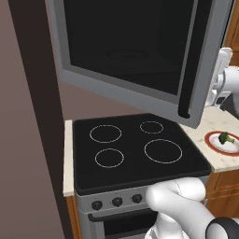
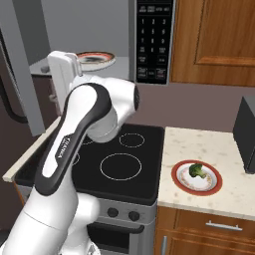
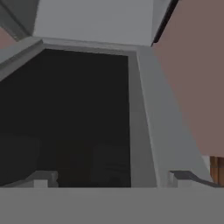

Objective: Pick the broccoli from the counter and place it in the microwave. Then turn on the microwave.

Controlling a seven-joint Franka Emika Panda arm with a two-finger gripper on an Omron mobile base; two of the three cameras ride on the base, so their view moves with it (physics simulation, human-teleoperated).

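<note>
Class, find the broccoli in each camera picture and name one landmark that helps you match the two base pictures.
Left base view: the broccoli sits at the far right edge, on the red-rimmed plate on the counter.
Right base view: lower right, on the same plate, right of the cooktop.
Hand view: I cannot find it; this camera faces the microwave door.
Shared landmark: the black cooktop with white rings.

One microwave (image 2: 154, 40), door (image 1: 135, 51) swung wide, with one black handle (image 1: 196, 60) and one keypad (image 2: 153, 42). One broccoli (image 2: 197, 171) floret. Two red-rimmed plates: one (image 2: 196, 178) on the counter (image 2: 219, 149) under the floret, one (image 2: 95, 60) inside the microwave cavity. One black cooktop (image 1: 135, 149) carrying four white rings. Three dark knobs (image 1: 116, 201) counted along the stove front from the left side. One dark boxy appliance (image 2: 246, 134) at the counter's far right edge.
</note>
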